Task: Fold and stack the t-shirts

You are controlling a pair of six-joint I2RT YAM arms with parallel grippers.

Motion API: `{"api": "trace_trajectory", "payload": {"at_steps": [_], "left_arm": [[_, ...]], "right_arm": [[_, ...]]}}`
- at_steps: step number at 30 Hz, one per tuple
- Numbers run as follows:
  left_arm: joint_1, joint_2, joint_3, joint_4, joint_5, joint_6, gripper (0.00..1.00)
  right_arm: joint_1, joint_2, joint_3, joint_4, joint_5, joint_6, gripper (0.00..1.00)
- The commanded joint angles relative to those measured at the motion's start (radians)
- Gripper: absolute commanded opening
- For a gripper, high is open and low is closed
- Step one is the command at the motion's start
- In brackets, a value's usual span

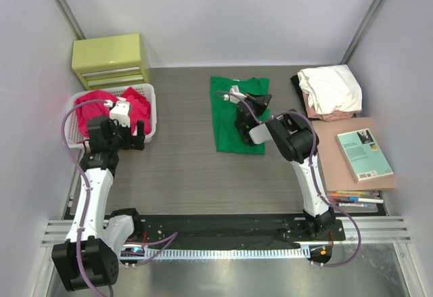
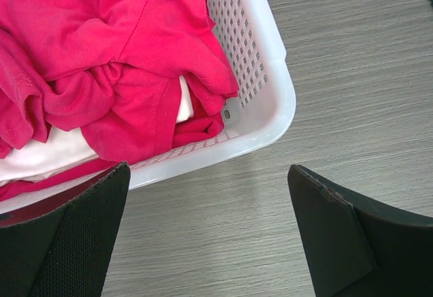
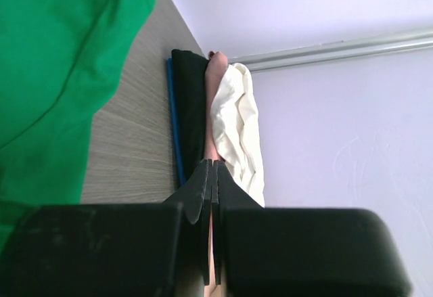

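T-shirts lie in three spots. The green shirt [image 1: 226, 121] is spread flat on the table [image 1: 183, 168], mid-way across and toward the back wall. The right claw [image 1: 265, 99] sits over that shirt's right side, its fingers pressed tight together with nothing between them, pointing at the pile by the right wall. Whether it touches the cloth I can't tell.

That pile is in the back right corner: a white shirt [image 1: 331, 86] on top, a pink shirt [image 1: 333, 116] showing under it and a black shirt [image 1: 298, 82] at the left edge.

The red shirts [image 1: 132, 106] are bunched in the basket [image 1: 151, 111] at the left, with a bit of white cloth [image 2: 40, 155] under them. The left claw [image 1: 128, 138] hangs over the basket's near edge, spread wide and holding nothing.

Beside the pile, a book [image 1: 365, 153] rests on a brown board [image 1: 338, 168]. A yellow-green drawer box [image 1: 111, 60] stands behind the basket.
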Motion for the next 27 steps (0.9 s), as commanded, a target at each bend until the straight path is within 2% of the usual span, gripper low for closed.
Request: {"api": "trace_trajectory", "payload": {"at_steps": [1, 3, 8, 9, 10, 11, 12, 13, 14, 16, 19, 20, 27], "left_arm": [[-0.003, -0.005, 0.007, 0.006, 0.010, 0.010, 1.00], [-0.002, -0.008, 0.007, 0.003, 0.010, 0.009, 1.00], [-0.002, -0.010, 0.009, 0.001, 0.012, 0.010, 1.00], [0.000, -0.010, 0.010, 0.001, 0.012, 0.011, 1.00], [-0.002, -0.011, 0.010, 0.000, 0.012, 0.010, 1.00], [-0.002, -0.011, 0.009, 0.000, 0.012, 0.011, 1.00], [-0.002, -0.011, 0.009, 0.001, 0.013, 0.011, 1.00], [-0.003, -0.008, 0.009, 0.000, 0.013, 0.010, 1.00], [-0.002, -0.010, 0.009, 0.003, 0.013, 0.011, 1.00], [-0.002, -0.002, 0.010, 0.001, 0.018, 0.008, 1.00], [-0.002, 0.003, 0.016, 0.001, 0.021, 0.005, 1.00], [-0.003, 0.003, 0.018, -0.002, 0.018, 0.006, 1.00], [-0.003, 0.007, 0.015, -0.003, 0.012, 0.008, 1.00]], "right_arm": [[0.000, -0.096, 0.073, -0.066, 0.060, 0.110, 0.01], [-0.003, -0.125, 0.100, -0.149, 0.069, 0.211, 0.01], [-0.020, -0.258, 0.151, -0.557, 0.013, 0.510, 0.01], [-0.028, -0.304, 0.166, -0.799, -0.044, 0.694, 0.01], [-0.040, -0.416, 0.186, -0.915, -0.104, 0.816, 0.01], [-0.051, -0.474, 0.213, -1.018, -0.308, 0.901, 0.01], [-0.071, -0.534, 0.220, -1.197, -0.454, 1.016, 0.01], [-0.115, -0.658, 0.223, -1.232, -0.592, 1.071, 0.01], [-0.134, -0.706, 0.200, -1.251, -0.747, 1.102, 0.01], [-0.135, -0.774, 0.198, -1.344, -0.793, 1.104, 0.01], [-0.142, -0.753, 0.229, -1.533, -0.909, 1.107, 0.01], [-0.140, -0.741, 0.234, -1.620, -1.033, 1.101, 0.01], [-0.131, -0.652, 0.217, -1.656, -1.317, 1.208, 0.02]]}}
